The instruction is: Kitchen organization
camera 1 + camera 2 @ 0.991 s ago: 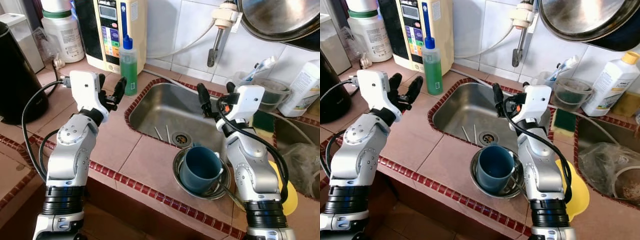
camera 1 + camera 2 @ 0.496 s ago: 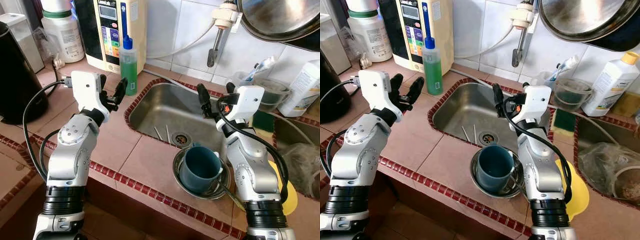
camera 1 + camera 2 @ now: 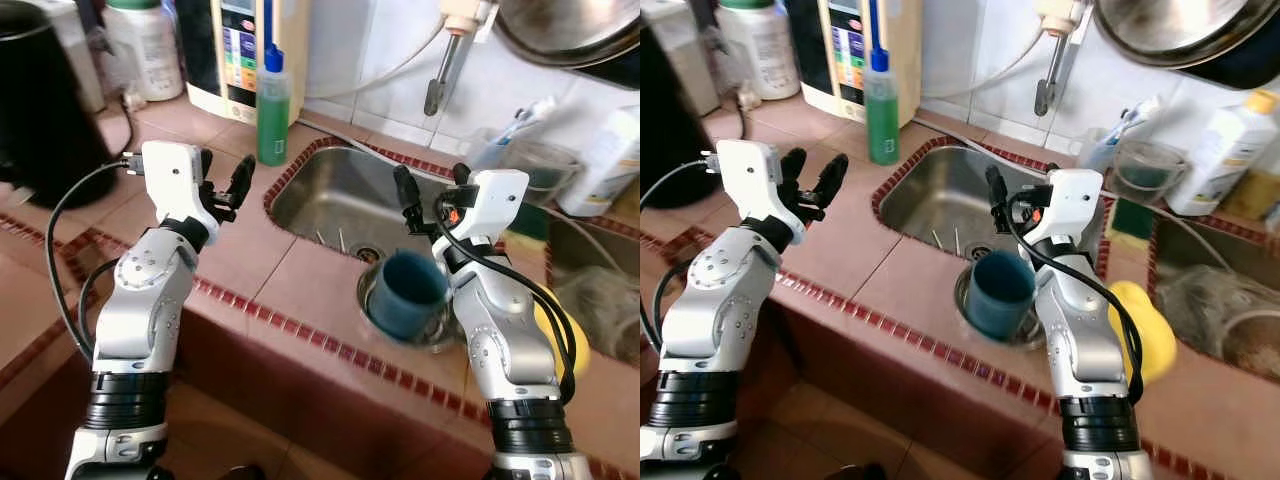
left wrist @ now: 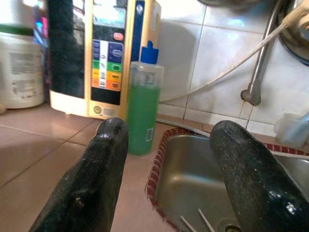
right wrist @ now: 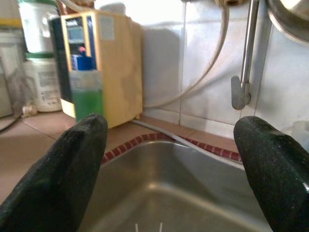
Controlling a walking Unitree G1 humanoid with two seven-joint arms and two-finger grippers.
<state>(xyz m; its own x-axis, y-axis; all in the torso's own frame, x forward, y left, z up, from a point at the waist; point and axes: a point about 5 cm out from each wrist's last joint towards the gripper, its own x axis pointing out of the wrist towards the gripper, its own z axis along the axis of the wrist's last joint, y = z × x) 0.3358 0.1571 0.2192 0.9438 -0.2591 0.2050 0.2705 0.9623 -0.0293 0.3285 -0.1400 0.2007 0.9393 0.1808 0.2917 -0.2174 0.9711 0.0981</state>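
Observation:
A dark blue cup (image 3: 408,292) stands in a steel bowl (image 3: 440,334) on the tiled counter's front edge, just before the steel sink (image 3: 340,205). A green soap bottle (image 3: 272,105) with a blue cap stands left of the sink. My left gripper (image 3: 224,182) is held up open over the counter left of the sink, nothing between its fingers (image 4: 99,179). Above the sink's right side my right gripper (image 3: 430,190) is open too, with the cup just below and in front of it.
A cream water dispenser (image 3: 240,50) and white jars (image 3: 145,45) stand at the back left, a black kettle (image 3: 40,95) at far left. A tap (image 3: 445,60) hangs over the sink. A sponge, a clear container, a white bottle (image 3: 1210,165) and a yellow lid (image 3: 1140,340) lie right.
The whole picture has shifted and blurred: the camera has pulled back and tilted, so the counter's front edge and floor show more. Both grippers hold the same pose, open.

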